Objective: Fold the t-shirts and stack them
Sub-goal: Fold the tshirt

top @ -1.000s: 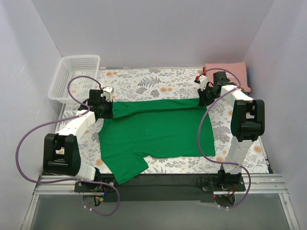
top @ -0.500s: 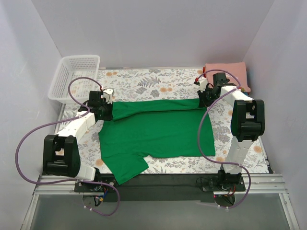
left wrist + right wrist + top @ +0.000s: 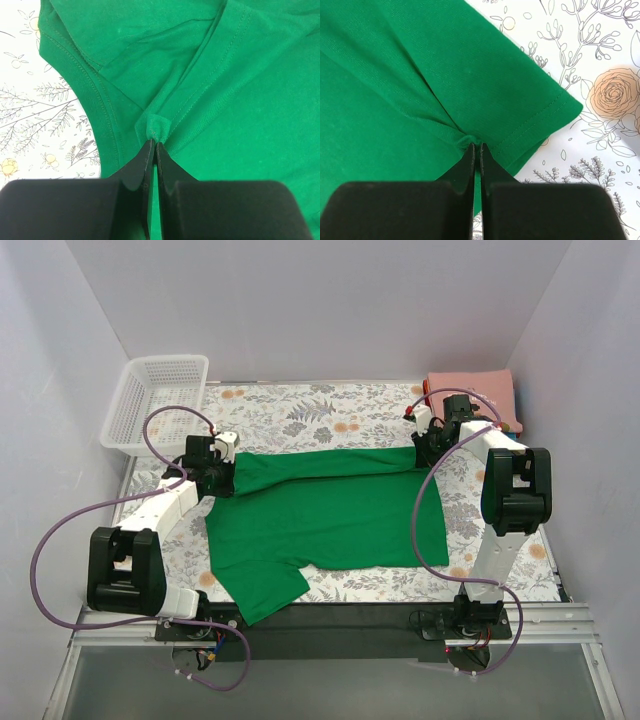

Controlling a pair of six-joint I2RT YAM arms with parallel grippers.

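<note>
The bright green t-shirt (image 3: 330,510) lies spread on the floral table, its far edge folded over toward the middle, one sleeve pointing to the near left. My left gripper (image 3: 228,468) is shut on a pinch of the green cloth (image 3: 156,127) at the shirt's far left corner. My right gripper (image 3: 422,448) is shut on a pinch of the green cloth (image 3: 470,140) at the far right corner, beside the hem. A folded dusty-pink t-shirt (image 3: 475,392) lies at the far right corner of the table. The teal t-shirt is out of view.
A white mesh basket (image 3: 155,400) stands at the far left corner. The floral tablecloth (image 3: 320,415) shows beyond the shirt. Grey walls close in the left, far and right sides. Purple cables loop off both arms.
Both grippers have drawn the shirt's far edge slightly nearer to the arm bases, still shut on the cloth. The fold lies a little flatter.
</note>
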